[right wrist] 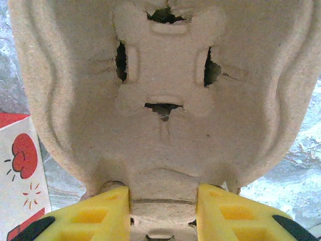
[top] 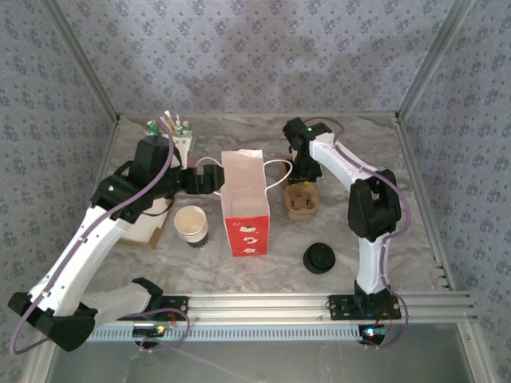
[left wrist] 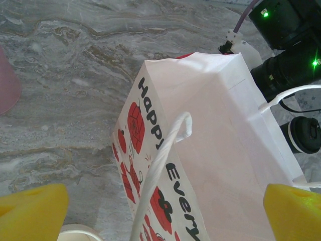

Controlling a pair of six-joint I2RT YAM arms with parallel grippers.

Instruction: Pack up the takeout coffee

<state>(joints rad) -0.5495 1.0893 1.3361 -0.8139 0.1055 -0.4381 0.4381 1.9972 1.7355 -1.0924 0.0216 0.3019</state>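
Grey-veined marble tabletop (top: 359, 152), closed in by blue-flowered wallpaper (top: 239, 48). At its middle, upright with mouth agape: red-and-white paper bag (top: 245, 209) with white cord handles (left wrist: 160, 160).

Printed in black down the bag's side, read from the left wrist: "Happy", then "Every", cut off at the frame edge. Red drawings (left wrist: 136, 125) alongside the lettering, one rose-like.

Just left of the bag's front: stack of nested paper cups, white, standing upright, top uncovered. Right of the bag's front, well apart from that stack: cup with a round black lid (top: 319, 258), standing upright on the marble. Behind the bag and to its left: white container (top: 177, 137) holding green-and-white sachets (top: 169, 121).

Left gripper (left wrist: 164, 207) at the bag's upper left side, yellow fingertips (left wrist: 32, 211) spread as wide as they go, clasping nothing. Bag panel and one handle loop sit between them in the wrist view; touching the paper or not, cannot tell.

Right gripper (right wrist: 163, 211) just right of the bag, jaws partly closed and clamped on a brown moulded-pulp cup carrier (right wrist: 165, 100). Yellow pads (right wrist: 95, 216) pinch the bridge between the carrier's two cup wells. Resting on the marble or lifted, cannot tell.
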